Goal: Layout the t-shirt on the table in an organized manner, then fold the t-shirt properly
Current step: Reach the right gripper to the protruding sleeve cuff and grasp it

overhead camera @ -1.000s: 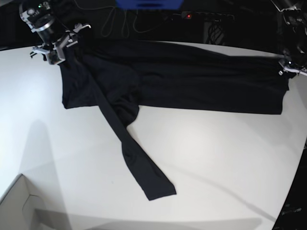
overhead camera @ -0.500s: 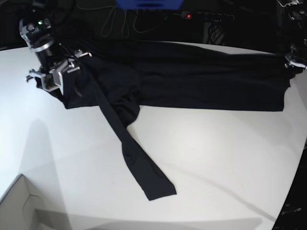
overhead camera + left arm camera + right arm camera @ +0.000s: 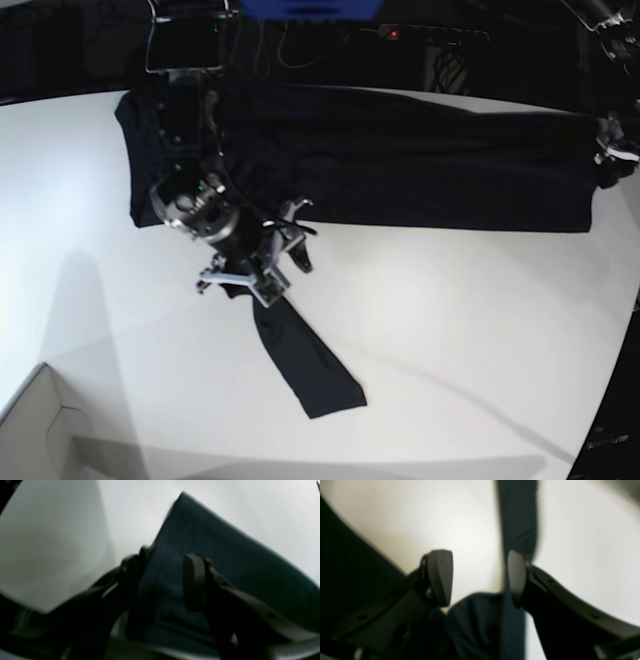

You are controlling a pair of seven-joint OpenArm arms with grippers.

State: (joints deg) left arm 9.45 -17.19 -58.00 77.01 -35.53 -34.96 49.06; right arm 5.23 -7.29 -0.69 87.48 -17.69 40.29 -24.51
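A white box corner [image 3: 40, 425] pokes in at the table's [image 3: 470, 320] near left corner. Just past it, the right end effector [image 3: 262, 262] hangs over the table's middle-left, right above the long black strip of the t-shirt [image 3: 400, 160] that trails toward the near edge. From the right wrist view the right end effector [image 3: 480, 577] has its jaws spread wide, bare white table showing between the fingertips [image 3: 440, 577], nothing gripped; the strip of cloth runs just beside the right-hand finger, and bunched fabric lies below the gap. The right arm reaches across the shirt's left part from the far edge.

Moving along, the t-shirt's main body stretches in a dark band along the far edge of the table, from the far left nearly to the right edge. It lies mostly flat, with a rumpled fold where the strip branches off. The strip ends in a squared tip well out on the bare table toward the near edge.

Over at the right edge, the left end effector [image 3: 612, 150] sits at the shirt's right end. The left wrist view is blurred, but the left end effector [image 3: 162, 582] has its two fingers apart above the shirt, and the cloth lies on the table beyond them, so nothing is clamped.
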